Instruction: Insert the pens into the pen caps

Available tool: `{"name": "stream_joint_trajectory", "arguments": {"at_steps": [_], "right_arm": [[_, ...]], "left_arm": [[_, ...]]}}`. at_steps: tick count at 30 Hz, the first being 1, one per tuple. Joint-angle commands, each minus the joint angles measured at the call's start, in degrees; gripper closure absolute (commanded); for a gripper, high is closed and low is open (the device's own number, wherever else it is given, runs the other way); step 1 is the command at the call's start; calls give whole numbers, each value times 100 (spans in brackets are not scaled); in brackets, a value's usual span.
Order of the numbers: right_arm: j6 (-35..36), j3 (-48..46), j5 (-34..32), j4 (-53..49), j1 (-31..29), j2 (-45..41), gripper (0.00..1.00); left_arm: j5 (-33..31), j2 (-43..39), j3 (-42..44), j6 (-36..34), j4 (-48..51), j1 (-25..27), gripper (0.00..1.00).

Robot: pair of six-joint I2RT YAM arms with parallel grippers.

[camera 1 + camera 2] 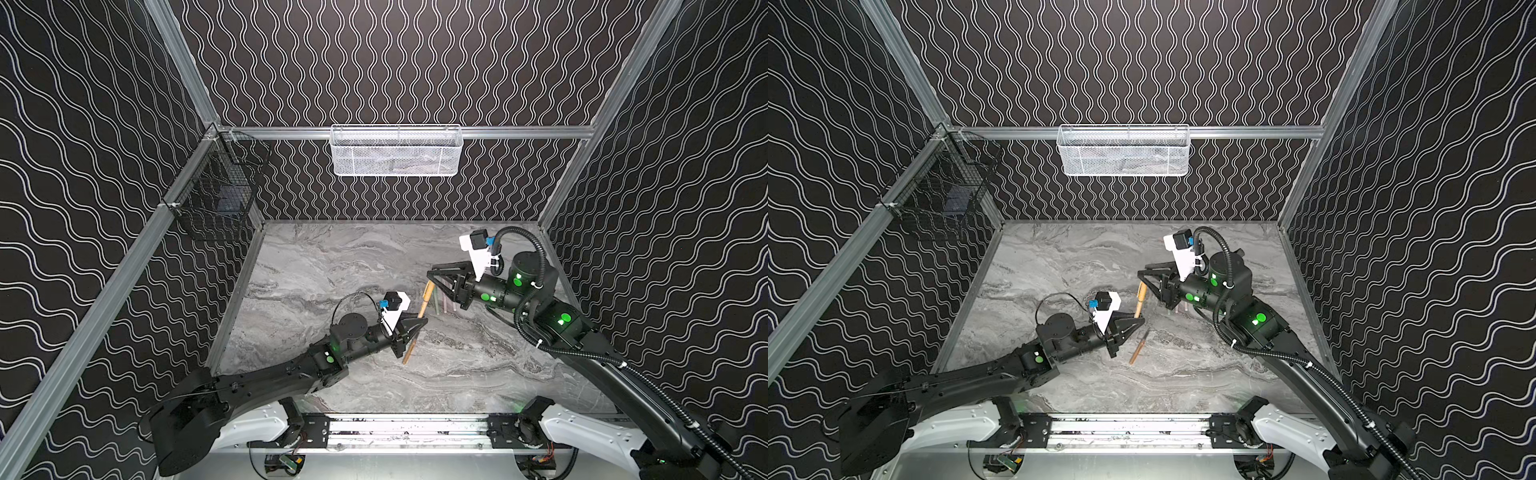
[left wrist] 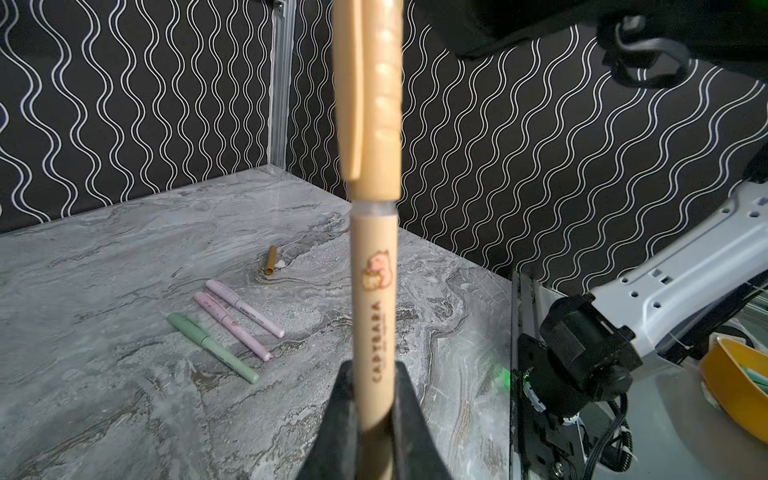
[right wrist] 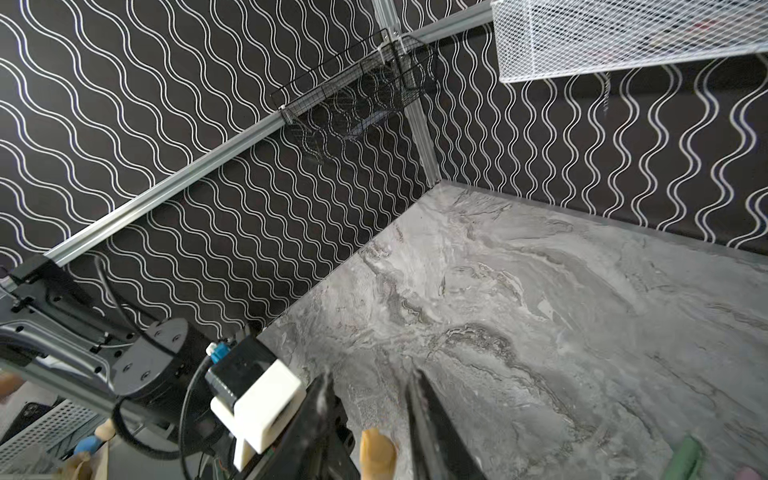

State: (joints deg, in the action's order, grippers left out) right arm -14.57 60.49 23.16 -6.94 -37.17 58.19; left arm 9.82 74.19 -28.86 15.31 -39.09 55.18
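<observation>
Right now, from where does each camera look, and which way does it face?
Both top views: high over the front edge, looking down on the table; both arms show, the left gripper holding the tan pen, the right gripper at its cap.
Left wrist: on the left arm, facing the back right corner along the pen; its shut jaws show.
Right wrist: on the right arm, facing the back left corner and black basket; its open jaws stand either side of the cap.
Shared: the cap shows in both wrist views.

White mesh basket [image 1: 395,151] hangs on back aluminium rail [image 1: 519,132]. Black wire basket [image 1: 216,187] on left wall rail, something dark inside. Grey marble tabletop [image 1: 332,257]. Wavy-line black walls [image 1: 415,62]. Yellow bowl [image 2: 735,374] sits off-table.
</observation>
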Motion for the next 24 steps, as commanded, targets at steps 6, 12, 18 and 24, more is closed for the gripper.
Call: {"name": "stream_joint_trajectory", "arguments": {"at_steps": [6, 12, 18, 24], "right_arm": [[-180, -144, 416, 99, -8, 39, 81], [-175, -178, 525, 132, -6, 56, 99], [-54, -265, 479, 162, -13, 1, 100], [67, -528, 296, 200, -17, -62, 100]], "left_arm": [[80, -45, -238, 86, -95, 2, 100], [90, 2, -477, 62, -11, 2, 100], [-328, 38, -784, 190, -373, 0, 100], [-617, 74, -1307, 199, -796, -40, 100]]}}
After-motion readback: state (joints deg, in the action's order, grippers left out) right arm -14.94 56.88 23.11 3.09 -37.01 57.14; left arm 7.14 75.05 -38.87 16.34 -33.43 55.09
